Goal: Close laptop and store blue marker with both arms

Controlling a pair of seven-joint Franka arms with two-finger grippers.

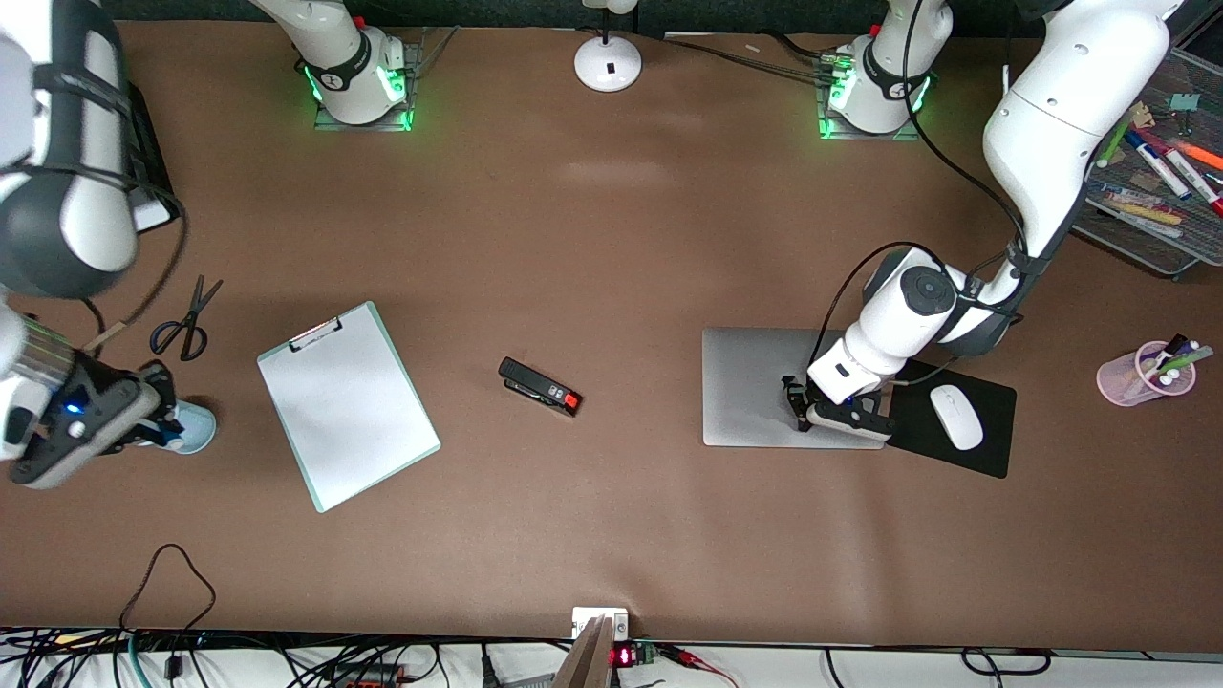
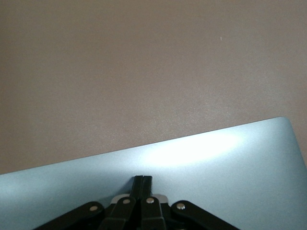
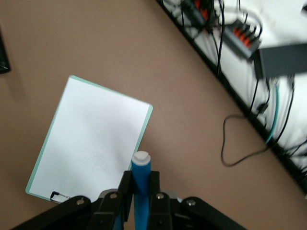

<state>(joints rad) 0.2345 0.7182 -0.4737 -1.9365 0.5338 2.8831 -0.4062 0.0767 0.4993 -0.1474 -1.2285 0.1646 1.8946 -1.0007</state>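
Blue marker (image 3: 141, 184): pinched lengthwise in right tool (image 3: 139, 191), airborne at the right arm's table end. Left tool (image 2: 142, 184) (pressed together) rests on closed laptop (image 1: 755, 387).

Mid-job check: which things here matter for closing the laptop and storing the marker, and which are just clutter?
Job: laptop, shut, left gripper closed on its lid; blue marker held by right gripper.

Clutter: clipboard, scissors, stapler, mouse, mouse pad, pen cup.

The slim silver-grey laptop (image 1: 750, 387) is shut flat on the table, just beside the black mouse pad (image 1: 984, 420) on the side toward the right arm's end. The bright blue marker with a white end (image 3: 141, 184) sits clamped between black fingers, up in the air.
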